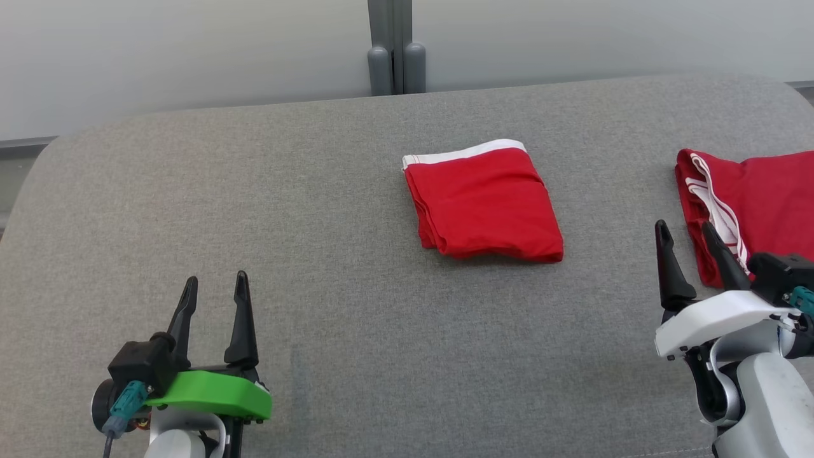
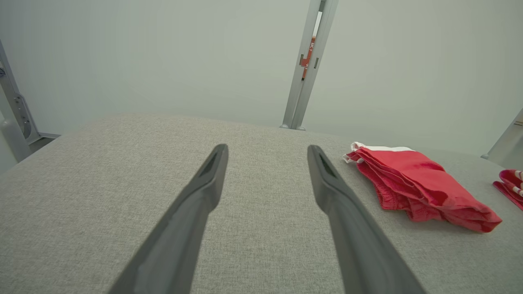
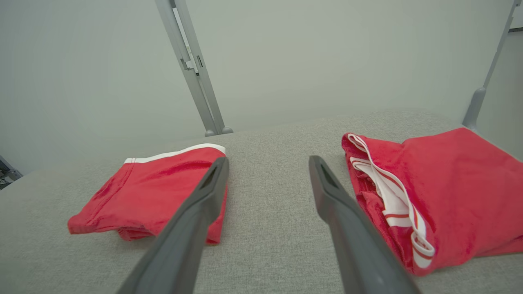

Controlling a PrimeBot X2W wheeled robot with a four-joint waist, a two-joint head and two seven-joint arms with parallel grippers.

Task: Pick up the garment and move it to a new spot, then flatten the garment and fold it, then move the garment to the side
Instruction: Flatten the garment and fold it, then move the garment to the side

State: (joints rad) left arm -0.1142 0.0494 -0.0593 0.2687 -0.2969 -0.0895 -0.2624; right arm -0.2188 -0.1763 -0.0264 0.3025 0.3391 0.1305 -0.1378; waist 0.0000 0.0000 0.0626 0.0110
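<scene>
The head view lays out the whole scene: the garment (image 1: 483,203), red and folded, lies mid-table (image 1: 286,191), a little right of centre, and a striped garment (image 1: 757,197) lies at the right edge, well apart from it. The left gripper (image 1: 216,278) hovers near the front left and the right gripper (image 1: 684,225) at the front right, just beside the striped garment. Both have their 2 fingers spread and hold nothing.

The left wrist view adds the garment's (image 2: 412,183) side edge, where several layers stack up. It also catches a sliver of the striped garment (image 2: 510,183) past the open left gripper (image 2: 267,149).

The right wrist view brings the striped garment's (image 3: 449,183) white, red-lined bands up close. The garment (image 3: 155,188) sits beyond the left finger of the right gripper (image 3: 268,160).

The garment's white band lies along its far edge, toward the wall and post (image 1: 395,48), slightly skewed. Its stacked layer edges face the robot's left. It looks near square, so I cannot tell its long axis.
</scene>
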